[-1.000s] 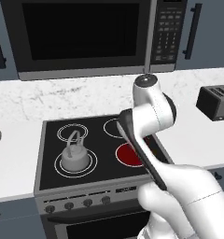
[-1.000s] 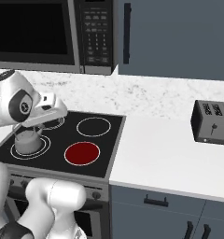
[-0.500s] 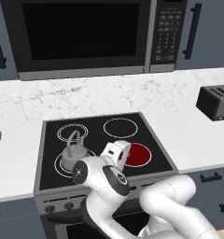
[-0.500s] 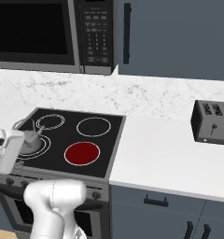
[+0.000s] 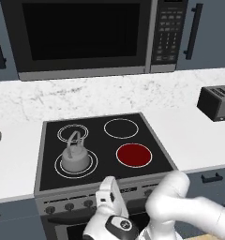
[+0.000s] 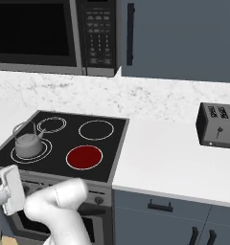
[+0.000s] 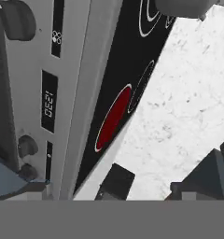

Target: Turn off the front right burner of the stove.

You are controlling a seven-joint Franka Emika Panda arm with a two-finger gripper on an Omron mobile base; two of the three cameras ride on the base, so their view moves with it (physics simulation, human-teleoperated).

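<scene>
One front right burner (image 5: pixel 134 155) glows red on your stove (image 5: pixel 53 131); gripper (image 5: pixel 108 197) hangs before its front panel, jaw state unclear.

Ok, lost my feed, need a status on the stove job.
Gripper low at the stove front panel, fingers' state unclear. Front right burner glowing red, not yet off. Kettle on the front left ring, not in the way.

The end effector (image 5: pixel 109 197) hangs low before the stove (image 5: pixel 67 202) front panel, knobs (image 7: pixel 27 145) close ahead. Up beyond it, a kettle (image 5: pixel 75 158) blocks the left side; the red burner (image 5: pixel 134 154) lies bare
</scene>
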